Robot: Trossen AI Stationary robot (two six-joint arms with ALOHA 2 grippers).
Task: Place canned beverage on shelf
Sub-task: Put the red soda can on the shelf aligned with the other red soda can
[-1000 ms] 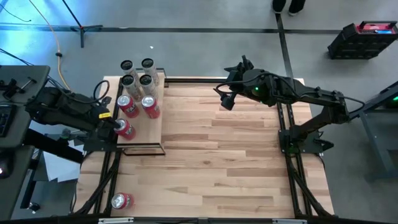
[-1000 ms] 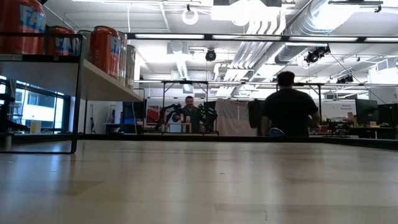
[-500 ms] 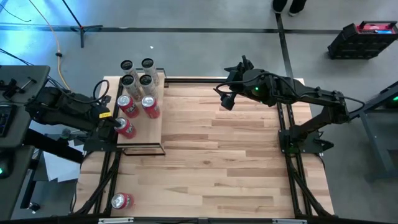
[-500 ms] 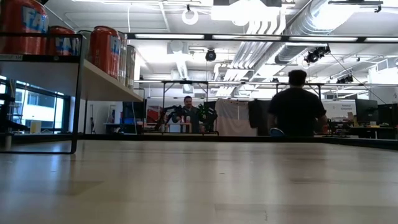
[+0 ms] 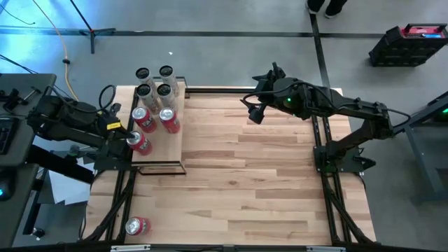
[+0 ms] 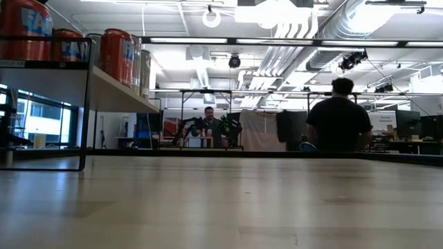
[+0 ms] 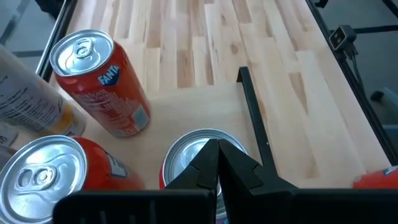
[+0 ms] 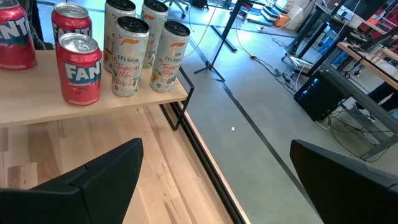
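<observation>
Cans (image 5: 155, 105) crowding shelf's (image 5: 168, 150) far end

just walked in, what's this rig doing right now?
It's stocking cans on the shelf. The left gripper sits with jaws shut over the top of a red Fanta can standing on the shelf, near two more Fanta cans and four Celsius cans. One red can stands on the table. The right gripper waits open, holding nothing.
</observation>
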